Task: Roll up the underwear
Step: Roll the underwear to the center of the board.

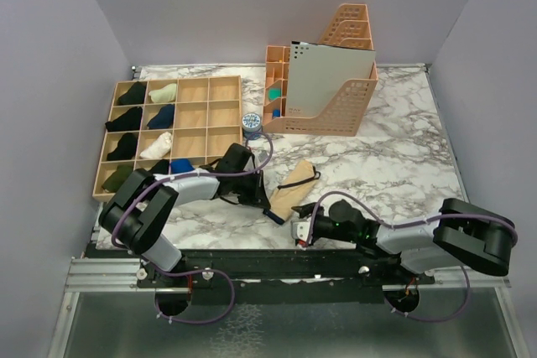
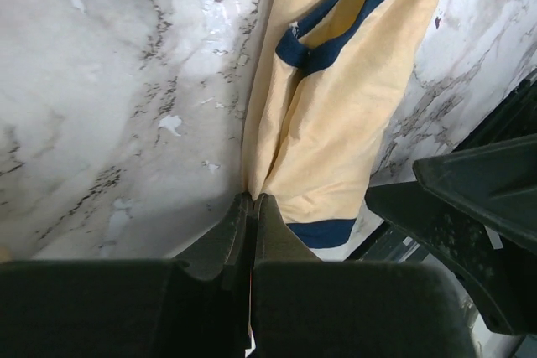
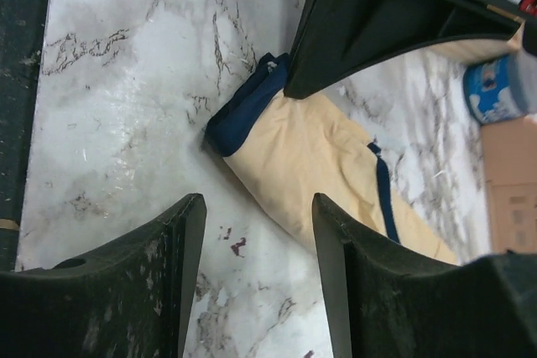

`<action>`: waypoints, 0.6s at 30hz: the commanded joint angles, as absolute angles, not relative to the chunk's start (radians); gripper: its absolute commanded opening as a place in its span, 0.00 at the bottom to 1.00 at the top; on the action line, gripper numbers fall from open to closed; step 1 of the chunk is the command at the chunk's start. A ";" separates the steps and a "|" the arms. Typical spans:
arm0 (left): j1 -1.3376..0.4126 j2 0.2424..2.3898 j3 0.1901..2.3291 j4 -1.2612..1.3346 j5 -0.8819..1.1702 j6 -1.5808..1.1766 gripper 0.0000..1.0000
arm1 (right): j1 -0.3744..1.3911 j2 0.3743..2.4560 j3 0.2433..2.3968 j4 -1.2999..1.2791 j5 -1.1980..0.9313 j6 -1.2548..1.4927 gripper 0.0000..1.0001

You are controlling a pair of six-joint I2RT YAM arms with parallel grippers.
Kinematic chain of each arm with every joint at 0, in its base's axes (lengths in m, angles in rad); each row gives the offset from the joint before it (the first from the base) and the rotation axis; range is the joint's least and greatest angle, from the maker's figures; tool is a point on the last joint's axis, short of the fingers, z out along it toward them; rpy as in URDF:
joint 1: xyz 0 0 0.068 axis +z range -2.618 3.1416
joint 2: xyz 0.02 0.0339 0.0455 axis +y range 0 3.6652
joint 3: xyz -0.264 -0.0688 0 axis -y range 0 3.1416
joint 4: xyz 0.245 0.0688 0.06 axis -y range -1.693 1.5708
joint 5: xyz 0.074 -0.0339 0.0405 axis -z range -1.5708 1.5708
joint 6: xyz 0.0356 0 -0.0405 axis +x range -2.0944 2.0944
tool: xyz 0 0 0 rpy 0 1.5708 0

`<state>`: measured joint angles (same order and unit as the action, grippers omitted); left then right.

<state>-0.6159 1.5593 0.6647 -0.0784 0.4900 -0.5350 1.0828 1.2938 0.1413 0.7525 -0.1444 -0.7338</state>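
Pinching the near, navy-banded end of the underwear (image 1: 295,184), the left gripper (image 2: 252,200) has its jaws pressed fully together. We read the creases running into the tips as cloth caught between them, though the nip is too small to be sure. The underwear is a tan piece with navy trim, folded into a long narrow strip, lying flat on the marble table (image 1: 394,157) just below centre of the top view and running from lower left up to the right; no roll started as far as we can see. The long shape makes sense, since a strip rolls up from one short end. We judge the left grip is there to lift or turn that edge over and begin the roll. The right gripper (image 3: 260,245) hangs low just beside the same end, lower centre of the top view, jaws apart at a middling width with nothing between them and bare marble under the gap; probably standing by to press or tuck the first fold. At the upper left of the top view sits a wooden divider tray (image 1: 176,80) with rolled items in its left cells, likely where the roll ends up. An orange file rack (image 1: 336,111) and a small blue tub (image 1: 251,124) stand behind, well apart from the cloth.
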 commanded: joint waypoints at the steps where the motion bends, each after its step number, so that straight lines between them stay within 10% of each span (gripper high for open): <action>1: -0.580 1.575 0.657 -0.130 0.523 -0.485 0.00 | 1.117 1.319 0.140 0.855 -0.144 -0.991 0.57; 18: -0.561 1.603 0.658 -0.111 0.576 -0.500 0.00 | 1.192 1.607 0.215 0.933 -0.080 -1.091 0.50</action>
<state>-0.5686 1.5787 0.6674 -0.0834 0.5663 -0.5179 1.1797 1.5467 0.2073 0.9398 -0.1112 -1.0580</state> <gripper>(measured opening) 0.018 0.511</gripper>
